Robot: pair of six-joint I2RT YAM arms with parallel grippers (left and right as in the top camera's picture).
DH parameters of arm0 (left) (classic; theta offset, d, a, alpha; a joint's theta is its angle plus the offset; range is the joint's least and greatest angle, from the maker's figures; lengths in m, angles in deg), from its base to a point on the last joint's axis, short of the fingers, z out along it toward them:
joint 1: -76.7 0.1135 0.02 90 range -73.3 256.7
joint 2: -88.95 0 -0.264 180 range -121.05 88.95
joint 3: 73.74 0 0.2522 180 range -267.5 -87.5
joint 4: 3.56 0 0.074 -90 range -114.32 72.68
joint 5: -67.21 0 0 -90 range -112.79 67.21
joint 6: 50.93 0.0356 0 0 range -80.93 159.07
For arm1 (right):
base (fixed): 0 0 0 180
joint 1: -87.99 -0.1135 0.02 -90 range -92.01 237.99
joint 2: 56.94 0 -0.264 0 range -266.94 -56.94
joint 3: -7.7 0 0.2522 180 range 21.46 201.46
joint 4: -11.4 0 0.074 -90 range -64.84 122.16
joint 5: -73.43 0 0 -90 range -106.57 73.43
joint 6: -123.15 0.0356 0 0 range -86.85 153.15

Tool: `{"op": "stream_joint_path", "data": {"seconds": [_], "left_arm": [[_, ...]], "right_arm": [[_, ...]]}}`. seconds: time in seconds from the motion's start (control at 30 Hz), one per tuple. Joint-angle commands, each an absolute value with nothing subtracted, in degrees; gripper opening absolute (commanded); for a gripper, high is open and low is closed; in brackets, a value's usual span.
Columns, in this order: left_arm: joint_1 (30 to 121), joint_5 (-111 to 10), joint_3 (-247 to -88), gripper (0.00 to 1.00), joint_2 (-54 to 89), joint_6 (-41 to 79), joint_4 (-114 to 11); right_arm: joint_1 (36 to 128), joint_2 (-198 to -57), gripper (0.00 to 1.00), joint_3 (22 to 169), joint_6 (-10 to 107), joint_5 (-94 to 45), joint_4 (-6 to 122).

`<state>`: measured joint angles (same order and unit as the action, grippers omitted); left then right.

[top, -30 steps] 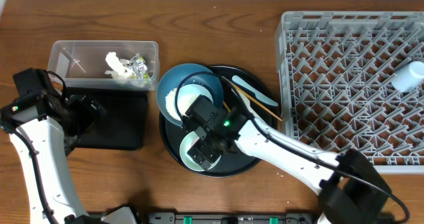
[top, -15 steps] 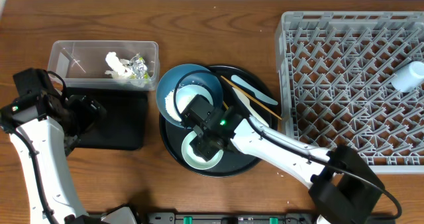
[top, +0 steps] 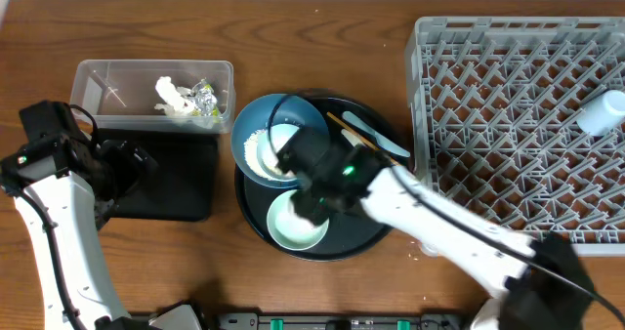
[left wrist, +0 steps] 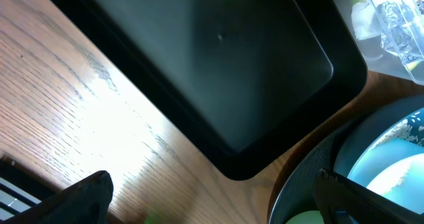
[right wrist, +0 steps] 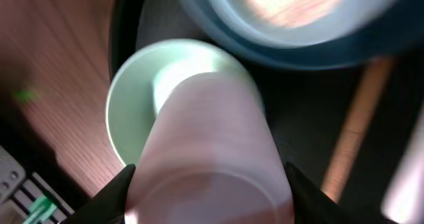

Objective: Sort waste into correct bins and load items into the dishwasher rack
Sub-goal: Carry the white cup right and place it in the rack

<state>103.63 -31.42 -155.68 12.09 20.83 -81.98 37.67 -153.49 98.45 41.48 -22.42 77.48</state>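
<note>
In the right wrist view my right gripper [right wrist: 209, 192] is shut on a white cup [right wrist: 205, 138], one finger on each side of it, just above the pale green bowl [right wrist: 126, 111]. From overhead this gripper [top: 317, 182] hangs over the round black tray [top: 379, 234], between the green bowl [top: 293, 226] and the dark blue dish [top: 252, 123], which has white rice [top: 256, 154] in it. Chopsticks [top: 381, 144] and a pale spoon [top: 369, 131] lie on the tray. My left gripper [left wrist: 212, 199] stands open and empty over the shallow black tray [left wrist: 199, 65].
The grey dishwasher rack [top: 518, 125] fills the right side, with a white cup [top: 601, 113] lying in it. The clear tub [top: 107, 81] at the back left holds tissue [top: 171, 94] and a shiny wrapper [top: 203, 98]. The shallow black bin [top: 176, 188] sits in front of it.
My right gripper has shut on the white cup that stood in the green bowl and drawn it up. The left arm has not moved.
</note>
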Motion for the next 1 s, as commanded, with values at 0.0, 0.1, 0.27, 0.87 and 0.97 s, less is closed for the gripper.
{"op": "stream_joint_path", "data": {"seconds": [0.0,0.1,0.27,0.87,0.97], "left_arm": [[103.9,-31.09,-155.97,0.98,12.22,20.11,-82.18],[103.9,-31.09,-155.97,0.98,12.22,20.11,-82.18],[103.9,-31.09,-155.97,0.98,12.22,20.11,-82.2],[103.9,-31.09,-155.97,0.98,12.22,20.11,-82.18],[103.9,-31.09,-155.97,0.98,12.22,20.11,-82.2]], "right_arm": [[41.89,-148.29,0.3,103.34,40.72,-19.1,80.45],[46.35,-145.25,0.31,105.97,40.74,-17.11,83.31],[57.03,-140.88,0.31,108.37,40.79,-10.79,85.91],[111.13,-141.39,0.27,108.72,39.76,-9.11,76.19],[117.25,-143.31,0.26,108.72,41.0,-9.08,74.64]]}}
